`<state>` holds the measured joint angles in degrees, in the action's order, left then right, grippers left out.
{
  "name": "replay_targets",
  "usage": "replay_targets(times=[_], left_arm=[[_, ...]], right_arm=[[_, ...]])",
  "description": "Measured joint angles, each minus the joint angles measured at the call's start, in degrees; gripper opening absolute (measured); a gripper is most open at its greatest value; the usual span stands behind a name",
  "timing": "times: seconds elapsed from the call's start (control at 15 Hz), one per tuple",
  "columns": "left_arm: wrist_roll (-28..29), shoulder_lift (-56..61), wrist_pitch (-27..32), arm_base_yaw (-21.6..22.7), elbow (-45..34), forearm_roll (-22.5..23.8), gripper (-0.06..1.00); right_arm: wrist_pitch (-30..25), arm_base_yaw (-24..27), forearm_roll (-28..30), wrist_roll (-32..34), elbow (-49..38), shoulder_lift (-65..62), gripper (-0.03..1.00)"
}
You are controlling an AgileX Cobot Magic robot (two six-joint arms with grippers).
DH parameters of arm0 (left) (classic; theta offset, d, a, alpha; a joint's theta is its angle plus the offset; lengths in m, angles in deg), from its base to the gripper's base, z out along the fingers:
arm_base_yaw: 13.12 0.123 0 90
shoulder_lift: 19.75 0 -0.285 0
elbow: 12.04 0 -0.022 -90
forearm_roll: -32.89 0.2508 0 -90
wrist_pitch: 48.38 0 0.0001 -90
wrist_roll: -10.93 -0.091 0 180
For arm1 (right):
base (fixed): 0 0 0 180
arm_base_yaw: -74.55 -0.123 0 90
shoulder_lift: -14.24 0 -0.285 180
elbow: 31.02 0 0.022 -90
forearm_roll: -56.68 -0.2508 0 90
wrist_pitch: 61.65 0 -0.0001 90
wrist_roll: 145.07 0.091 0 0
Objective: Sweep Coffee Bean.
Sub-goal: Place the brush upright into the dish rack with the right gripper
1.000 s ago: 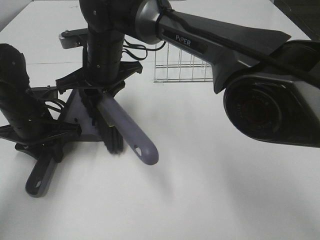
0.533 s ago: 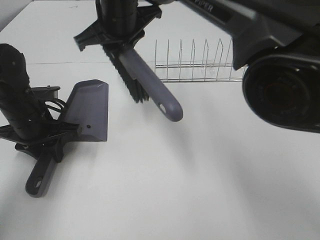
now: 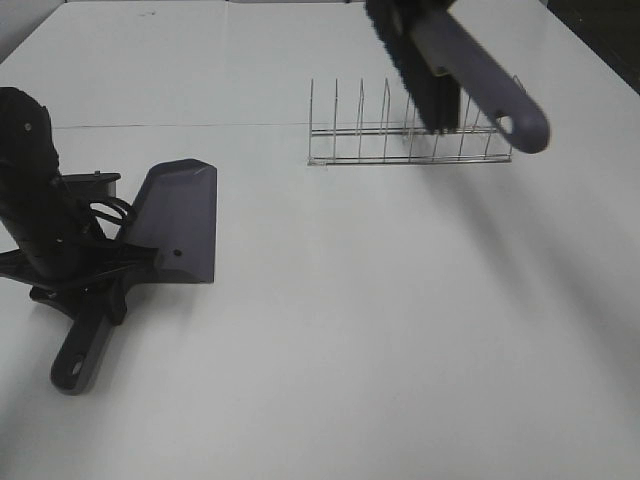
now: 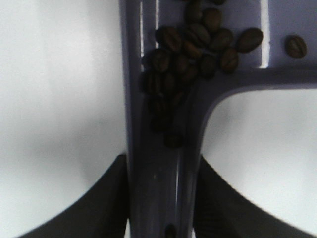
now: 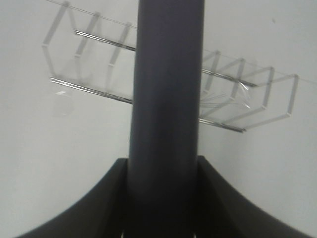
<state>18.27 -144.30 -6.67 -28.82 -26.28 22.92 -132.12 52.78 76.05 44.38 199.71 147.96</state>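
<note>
The grey-purple dustpan (image 3: 178, 225) rests on the white table at the left. My left gripper (image 3: 85, 275) is shut on its handle (image 3: 82, 352). In the left wrist view the coffee beans (image 4: 190, 42) lie piled inside the dustpan (image 4: 161, 168), near where the handle joins. My right gripper is shut on the grey-purple brush (image 3: 470, 70) and holds it in the air above the wire rack (image 3: 410, 135), bristles (image 3: 415, 75) down. The right wrist view shows the brush handle (image 5: 166, 99) between my fingers (image 5: 99, 203). The right gripper itself is out of the exterior view.
The wire dish rack stands at the back middle of the table and shows under the brush in the right wrist view (image 5: 237, 106). The white table (image 3: 380, 330) stretches out in front of it.
My right arm has lifted the brush away from the dustpan and carried it up and to the right, over the wire rack. The dustpan and left gripper have not moved.
</note>
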Motion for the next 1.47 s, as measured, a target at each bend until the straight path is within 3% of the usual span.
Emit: replay_targets(times=[0.27, 0.6, 0.93, 1.47], left_arm=[[0.0, 0.0, 0.0, 0.0, 0.0, 0.0, 0.32], [0.0, 0.0, 0.0, 0.0, 0.0, 0.0, 0.32], [0.0, 0.0, 0.0, 0.0, 0.0, 0.0, 0.32], [0.0, 0.0, 0.0, 0.0, 0.0, 0.0, 0.32]], right_arm=[[0.0, 11.5, -6.4, -2.1, -11.1, -4.6, 0.28], [0.8, 17.2, -8.5, -2.6, -22.2, -4.5, 0.28], [7.2, 17.7, -11.3, -4.6, -22.4, -1.1, 0.28], [13.3, 17.7, -10.4, -4.6, -22.3, 3.7, 0.28]])
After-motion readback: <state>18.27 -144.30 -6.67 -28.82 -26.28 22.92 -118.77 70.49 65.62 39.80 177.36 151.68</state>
